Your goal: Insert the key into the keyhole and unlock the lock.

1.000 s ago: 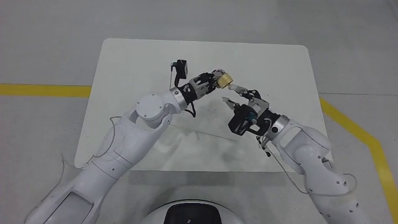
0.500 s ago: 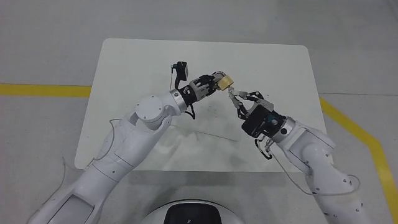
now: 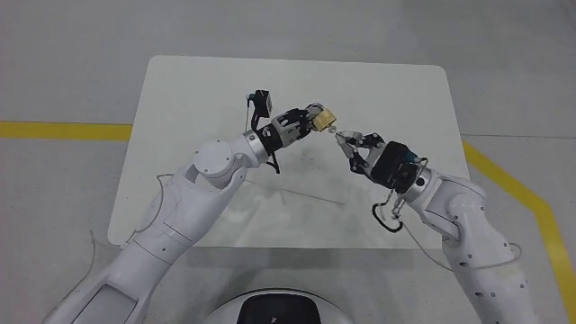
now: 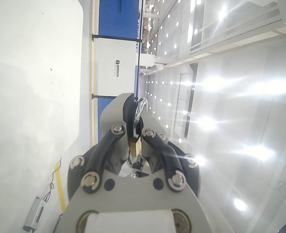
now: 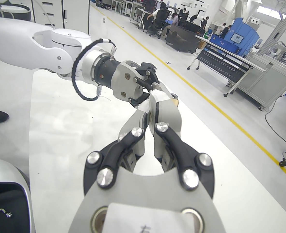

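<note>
A brass padlock [image 3: 325,118] is held above the middle of the white table [image 3: 198,99] with my left gripper [image 3: 314,120] shut on it. In the left wrist view the brass body [image 4: 135,147] sits between the fingers and its silver shackle [image 4: 141,105] sticks out past the tips. My right gripper [image 3: 346,139] faces the padlock from the right, shut on nothing, just short of a small silver key [image 3: 335,130] that sits in the padlock's end. In the right wrist view the closed fingertips [image 5: 157,98] hide the key, and a sliver of padlock [image 5: 175,100] shows just behind them.
Both grippers hang in the air over the table's centre. A black cable loop [image 3: 389,218] dangles from the right wrist. The table's far edge [image 3: 297,58] and right edge [image 3: 457,144] lie close by, with a yellow floor line [image 3: 54,130] beyond.
The right wrist swung out to the right and turned, and its fingertips rose to line up with the padlock's end. The left arm and padlock barely moved.
</note>
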{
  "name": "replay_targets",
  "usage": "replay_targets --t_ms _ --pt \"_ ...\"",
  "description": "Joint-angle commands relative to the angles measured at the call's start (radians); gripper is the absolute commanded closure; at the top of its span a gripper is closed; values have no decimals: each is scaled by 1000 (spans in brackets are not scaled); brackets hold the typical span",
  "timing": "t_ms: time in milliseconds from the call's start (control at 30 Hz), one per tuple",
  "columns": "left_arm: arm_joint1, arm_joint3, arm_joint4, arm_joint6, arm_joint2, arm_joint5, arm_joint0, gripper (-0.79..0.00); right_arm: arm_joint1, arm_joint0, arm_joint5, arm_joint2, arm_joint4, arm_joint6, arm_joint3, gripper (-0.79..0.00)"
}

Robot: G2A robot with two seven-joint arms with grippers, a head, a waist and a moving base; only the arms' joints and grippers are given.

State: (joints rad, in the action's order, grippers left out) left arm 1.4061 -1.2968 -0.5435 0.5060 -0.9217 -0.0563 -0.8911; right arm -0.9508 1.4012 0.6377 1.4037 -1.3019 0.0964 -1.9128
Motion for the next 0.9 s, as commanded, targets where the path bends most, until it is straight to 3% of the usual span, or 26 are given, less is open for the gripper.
replay_targets --t_ms 0,600,767,800,833,867 --pt "1 3 0 4 -2 -1 1 0 -1 -7 -5 -6 -3 -11 4 0" --pt "14 25 18 27 -12 6 14 0 -13 -61 -23 -48 -30 -66 37 0" --pt "15 25 23 11 -25 7 7 0 -11 -40 -31 -25 -47 -31 17 0" --pt "15 24 26 9 -28 8 6 0 -10 -33 -31 -18 -59 -17 9 -12" --pt "15 23 30 6 -29 11 5 0 -10 -25 -37 -11 -72 -7 2 -145" --pt "16 22 37 3 -29 17 6 0 -9 -18 -43 -5 -89 1 -7 -188"
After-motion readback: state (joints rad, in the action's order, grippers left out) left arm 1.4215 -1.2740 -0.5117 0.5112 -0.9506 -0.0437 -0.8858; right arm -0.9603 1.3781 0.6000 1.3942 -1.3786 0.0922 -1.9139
